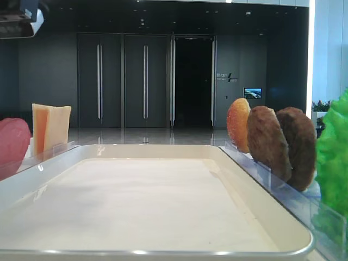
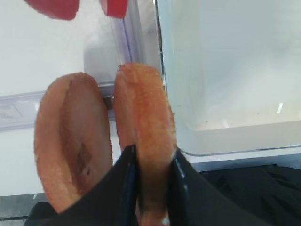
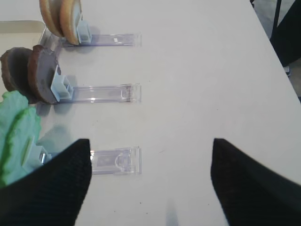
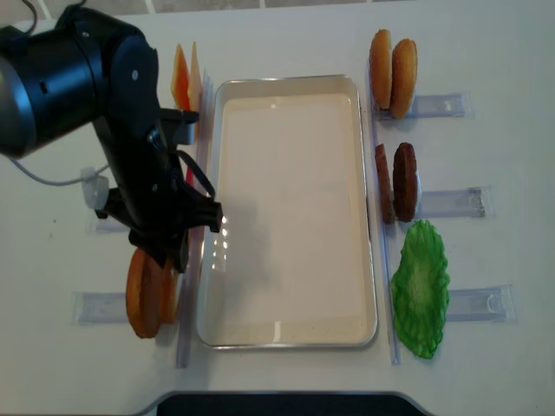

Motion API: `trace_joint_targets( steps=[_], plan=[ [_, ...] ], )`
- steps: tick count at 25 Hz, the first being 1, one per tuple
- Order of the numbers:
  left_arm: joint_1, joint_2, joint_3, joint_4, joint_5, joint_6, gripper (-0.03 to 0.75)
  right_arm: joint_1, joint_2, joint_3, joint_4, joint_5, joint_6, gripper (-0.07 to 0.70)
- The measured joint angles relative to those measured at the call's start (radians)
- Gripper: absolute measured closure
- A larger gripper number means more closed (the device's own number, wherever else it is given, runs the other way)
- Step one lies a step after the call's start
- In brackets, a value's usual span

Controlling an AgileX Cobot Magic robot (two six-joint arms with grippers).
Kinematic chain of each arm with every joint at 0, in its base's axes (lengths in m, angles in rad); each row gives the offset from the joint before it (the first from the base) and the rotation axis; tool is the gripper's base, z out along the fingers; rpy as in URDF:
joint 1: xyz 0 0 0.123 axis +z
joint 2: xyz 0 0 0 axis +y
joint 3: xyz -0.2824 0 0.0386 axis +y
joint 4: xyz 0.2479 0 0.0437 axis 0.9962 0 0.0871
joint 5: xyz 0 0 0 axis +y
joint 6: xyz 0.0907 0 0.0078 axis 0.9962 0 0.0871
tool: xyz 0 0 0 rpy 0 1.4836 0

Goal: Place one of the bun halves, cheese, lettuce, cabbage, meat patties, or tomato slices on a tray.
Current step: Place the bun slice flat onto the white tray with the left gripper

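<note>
Left gripper [image 2: 151, 188] pinches shut on one upright bun half [image 2: 146, 141], standing in its rack by the tray's [image 2: 225, 141] left rim, ready to lift, while the right gripper [image 3: 150, 183] hangs wide, empty

White surface [image 4: 286, 35] carries cream tray [image 4: 295, 83], lying just right of the left end effector [image 4: 169, 260]. Clear slotted holders [image 4: 451, 201] sit on the surface along both long tray sides, three on the far side from the end effector.
</note>
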State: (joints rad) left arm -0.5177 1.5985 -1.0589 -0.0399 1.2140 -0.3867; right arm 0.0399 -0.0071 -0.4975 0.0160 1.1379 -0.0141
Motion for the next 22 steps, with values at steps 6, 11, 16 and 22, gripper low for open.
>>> trace_joint_targets(
  steps=[6,11,16,22],
  plan=[
    [0.0,-0.04,0.0,-0.019,0.0,0.001,0.586,0.0,0.0,0.0,0.0,0.0,0.0,0.1],
    [0.0,-0.079,0.0,-0.039,-0.001,0.004,0.586,0.0,0.0,0.0,0.0,0.0,0.0,0.1],
    [0.0,-0.12,0.0,-0.041,-0.001,0.005,0.586,0.0,0.0,0.0,0.0,0.0,0.0,0.1],
    [0.0,-0.146,0.0,-0.042,-0.001,0.005,0.587,0.0,0.0,0.0,0.0,0.0,0.0,0.1]
  ],
)
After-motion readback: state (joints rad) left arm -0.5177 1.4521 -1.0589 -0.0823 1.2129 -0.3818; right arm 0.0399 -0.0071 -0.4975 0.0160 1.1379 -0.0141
